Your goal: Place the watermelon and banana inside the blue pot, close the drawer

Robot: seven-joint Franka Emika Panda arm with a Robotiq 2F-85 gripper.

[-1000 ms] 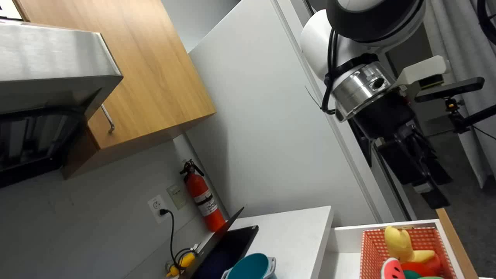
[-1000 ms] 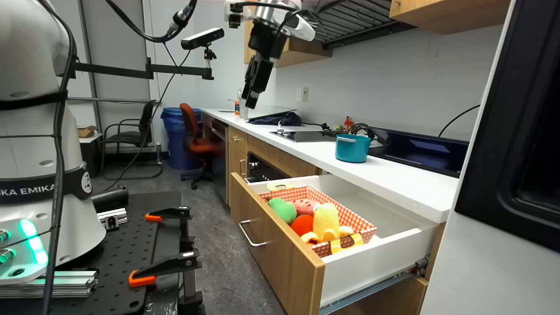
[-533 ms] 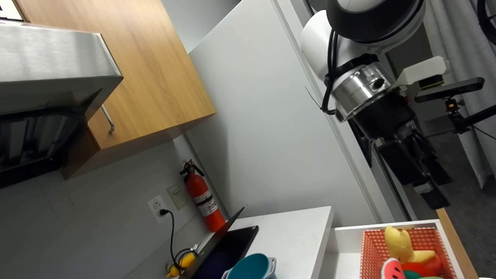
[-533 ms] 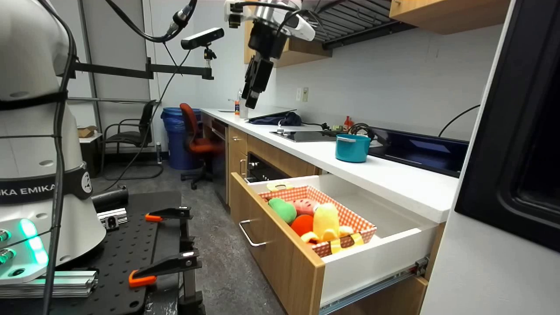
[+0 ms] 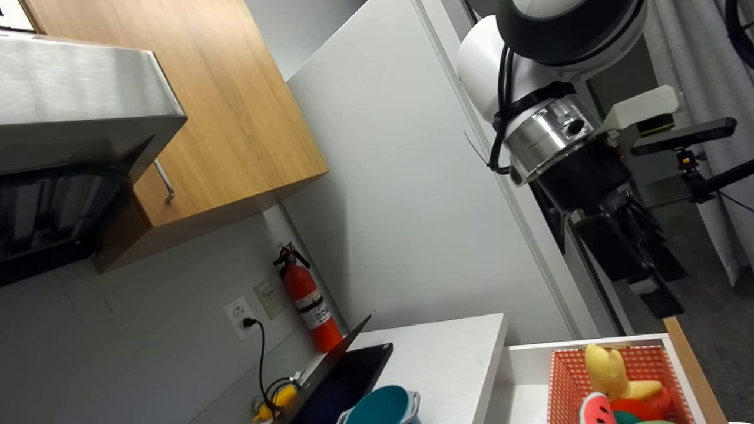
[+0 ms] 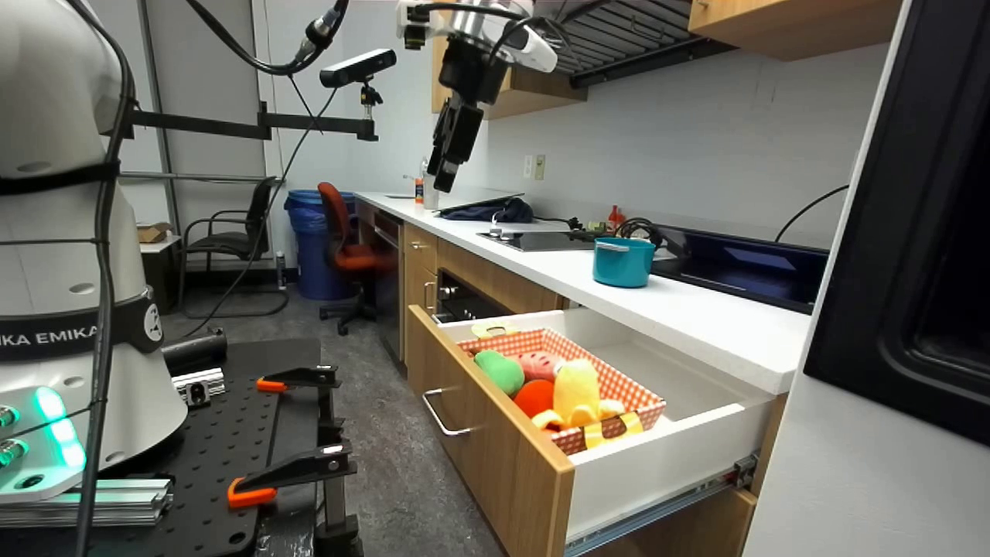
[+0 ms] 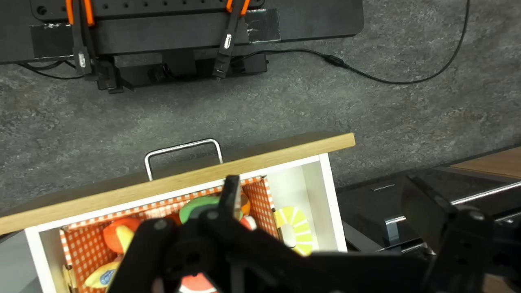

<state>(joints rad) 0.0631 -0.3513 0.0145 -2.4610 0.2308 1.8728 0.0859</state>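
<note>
The drawer (image 6: 487,433) is pulled out and shows in all views. In it a red checkered basket (image 6: 619,371) holds toy food. The red, seeded watermelon (image 5: 596,409) is in the basket, also in an exterior view (image 6: 536,363). A pale yellow toy with a blue sticker, apparently the banana (image 7: 101,274), lies at the basket's left in the wrist view, partly hidden by my gripper. The blue pot (image 6: 623,264) stands upright on the counter, also in an exterior view (image 5: 383,407). My gripper (image 7: 327,203) is open and empty, above the drawer, also in both exterior views (image 5: 662,297) (image 6: 444,179).
The white counter (image 6: 696,309) carries a black cooktop (image 6: 537,240) and a dark slab (image 6: 742,263) behind the pot. A yellow upright toy (image 6: 576,387) and a green toy (image 6: 499,371) share the basket. The drawer handle (image 7: 183,146) faces a black table with clamps (image 7: 228,40).
</note>
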